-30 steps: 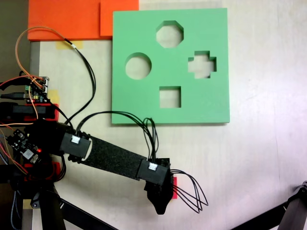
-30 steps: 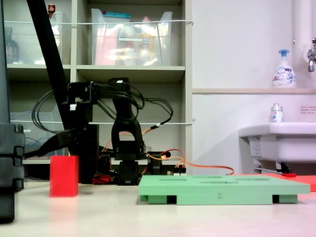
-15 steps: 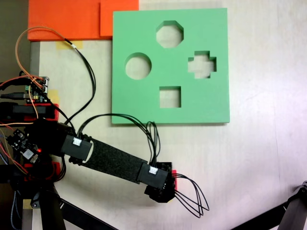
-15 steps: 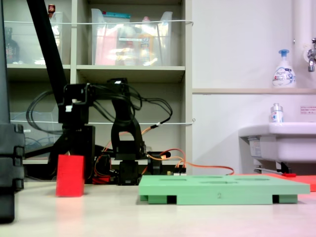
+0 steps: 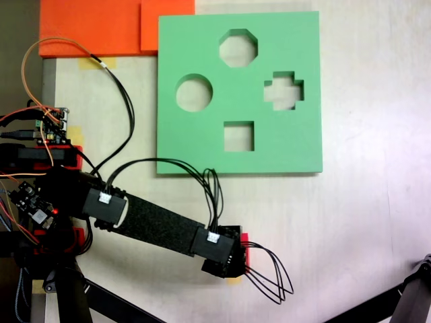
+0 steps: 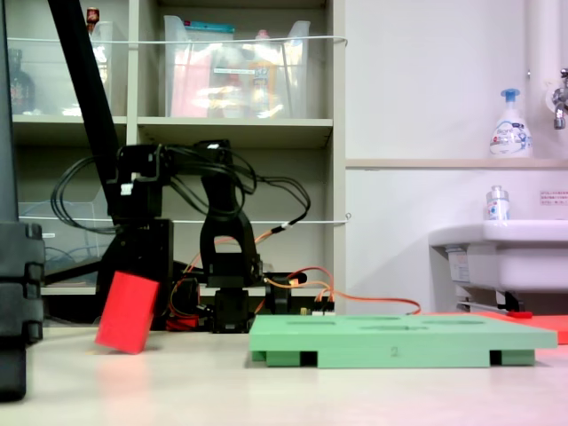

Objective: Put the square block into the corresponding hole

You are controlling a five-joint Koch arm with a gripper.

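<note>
The square block (image 6: 127, 312), a small red cube, is tilted, with its lower right corner near the table. In a fixed view from above only a red sliver of the block (image 5: 244, 247) shows, at the right of the black gripper (image 5: 227, 257), which sits right over it. The gripper (image 6: 142, 271) stands just behind the cube and appears shut on it; the jaws themselves are hidden. The green board (image 5: 283, 148) lies beyond, with its square hole (image 5: 238, 136) well up and slightly right of the gripper. From the side the board (image 6: 399, 342) lies to the right of the cube.
Round (image 5: 194, 93), octagonal (image 5: 238, 48) and cross-shaped (image 5: 283, 91) cut-outs share the board. Orange foam sheets (image 5: 101, 27) lie at the top left. Electronics and wires (image 5: 47, 124) crowd the left edge. A black stand leg (image 5: 404, 303) crosses the lower right corner.
The cube, upright on the table a second ago, now leans over with one side raised. The gripper dropped over it and has shifted slightly.
</note>
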